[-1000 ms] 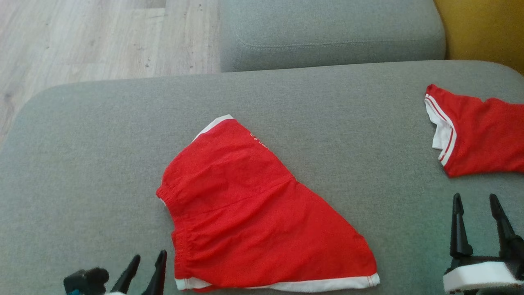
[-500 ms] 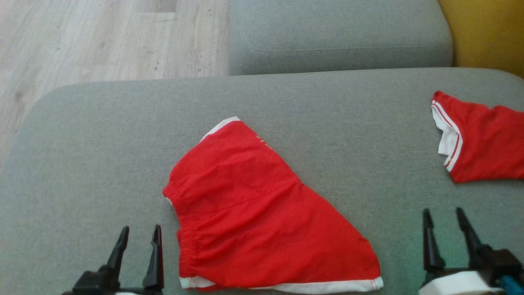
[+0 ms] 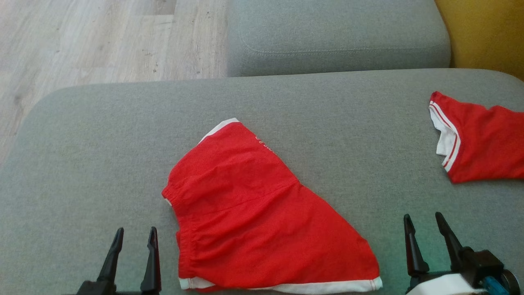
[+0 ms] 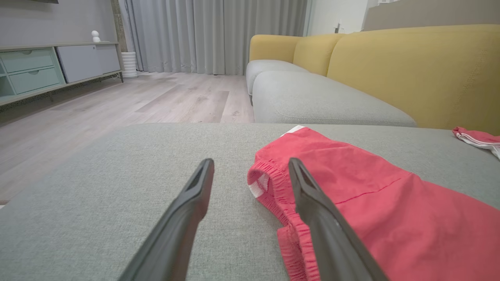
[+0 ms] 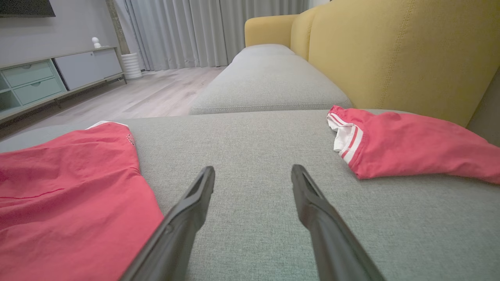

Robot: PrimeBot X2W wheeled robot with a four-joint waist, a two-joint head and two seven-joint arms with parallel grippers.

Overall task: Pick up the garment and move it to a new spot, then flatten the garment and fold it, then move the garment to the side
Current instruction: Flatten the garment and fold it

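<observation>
At the near edge of the cushion [image 3: 82,164], the left hand [image 3: 136,230] is held open just beside the waistband of the shorts [image 3: 262,213]. The right hand [image 3: 422,215], likewise open, is set farther off. The shorts are laid mid-cushion, their long edge slanting toward the near right.

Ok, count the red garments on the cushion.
2. The red shorts lie in the middle of the cushion; the other red garment lies to the right, partly out of frame.
</observation>
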